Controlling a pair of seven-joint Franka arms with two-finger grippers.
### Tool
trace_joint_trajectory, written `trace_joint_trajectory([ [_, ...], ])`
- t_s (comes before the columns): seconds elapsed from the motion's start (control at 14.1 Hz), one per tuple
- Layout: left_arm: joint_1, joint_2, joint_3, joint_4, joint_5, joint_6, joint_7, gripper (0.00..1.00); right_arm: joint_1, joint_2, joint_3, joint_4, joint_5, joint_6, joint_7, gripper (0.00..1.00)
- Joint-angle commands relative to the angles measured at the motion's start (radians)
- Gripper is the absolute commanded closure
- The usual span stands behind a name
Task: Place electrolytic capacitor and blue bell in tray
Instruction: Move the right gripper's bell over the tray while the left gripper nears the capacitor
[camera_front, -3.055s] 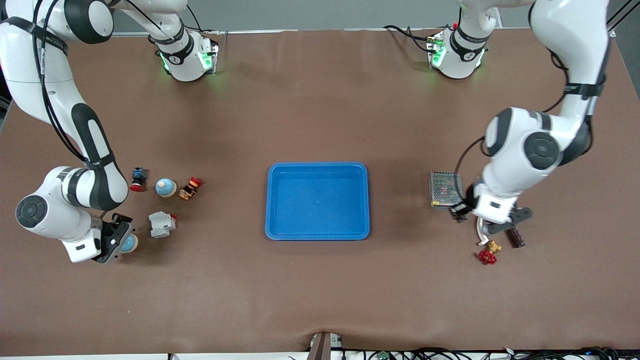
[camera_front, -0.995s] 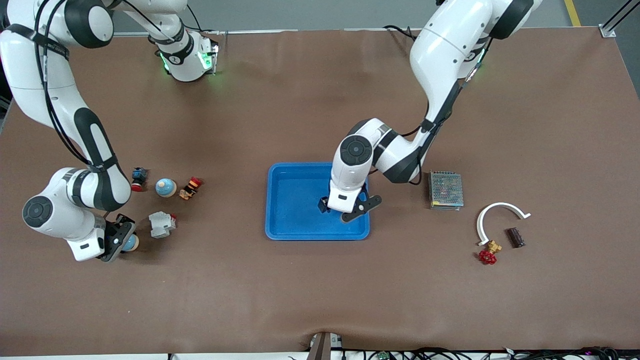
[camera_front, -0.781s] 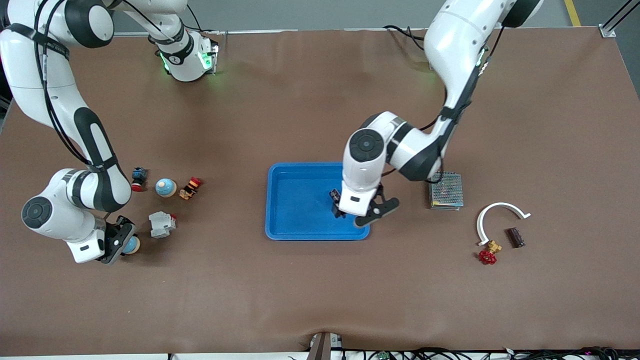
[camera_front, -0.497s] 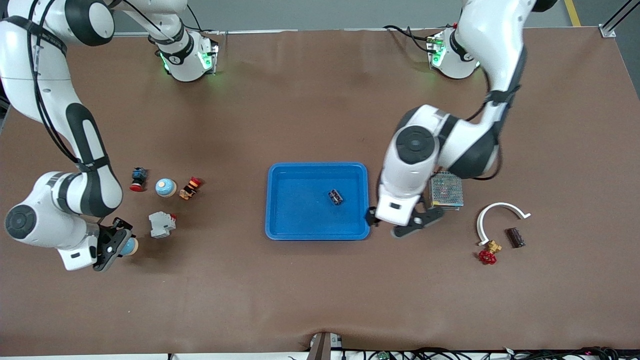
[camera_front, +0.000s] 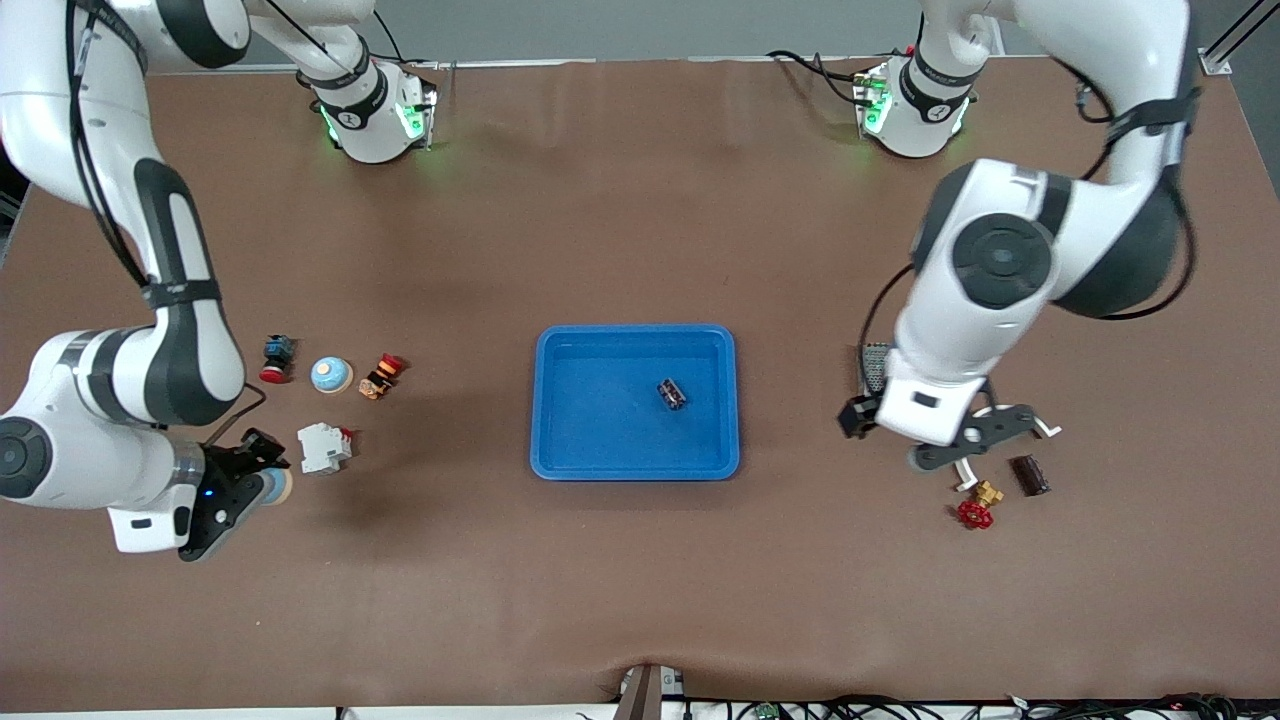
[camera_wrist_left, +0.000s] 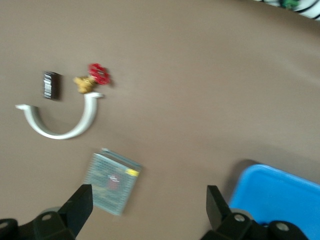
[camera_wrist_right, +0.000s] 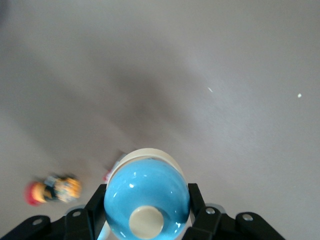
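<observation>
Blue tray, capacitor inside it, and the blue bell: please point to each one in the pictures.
Blue tray (camera_front: 560, 440): front view, on its bare floor near a corner.
Capacitor (camera_front: 671, 393): front view, on the middle of its dark body.
Blue bell (camera_wrist_right: 146, 197): right wrist view, on its blue dome, held in the right gripper.

We are seeing the dark electrolytic capacitor (camera_front: 672, 393) lying in the bright-blue tray (camera_front: 560, 440); the right hand (camera_front: 262, 487) is clamping the blue bell (camera_wrist_right: 146, 200).
</observation>
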Motion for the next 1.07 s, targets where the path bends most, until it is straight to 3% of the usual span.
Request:
trace_joint_trajectory([
  [0.0, 0.101, -0.047, -0.012, -0.044, 0.007, -0.038, 0.136, 0.0, 0.078, -0.056, -0.004, -0.016, 0.004, -0.082, 0.243, 0.64],
  [0.21, 0.2, -0.056, -0.012, -0.082, 0.009, -0.038, 0.24, 0.0, 0.165, -0.079, 0.008, -0.019, 0.041, -0.133, 0.471, 0.64],
  [0.43, 0.302, -0.055, -0.012, -0.121, 0.013, -0.016, 0.338, 0.0, 0.234, -0.077, 0.008, -0.017, 0.144, -0.148, 0.694, 0.63],
  [0.71, 0.412, -0.043, -0.012, -0.209, 0.012, 0.108, 0.429, 0.0, 0.361, -0.076, 0.004, -0.02, 0.147, -0.13, 0.897, 0.63],
  [0.99, 0.481, 0.091, -0.012, -0.214, 0.012, 0.266, 0.432, 0.0, 0.463, -0.069, 0.002, -0.092, 0.141, 0.003, 1.093, 0.62],
])
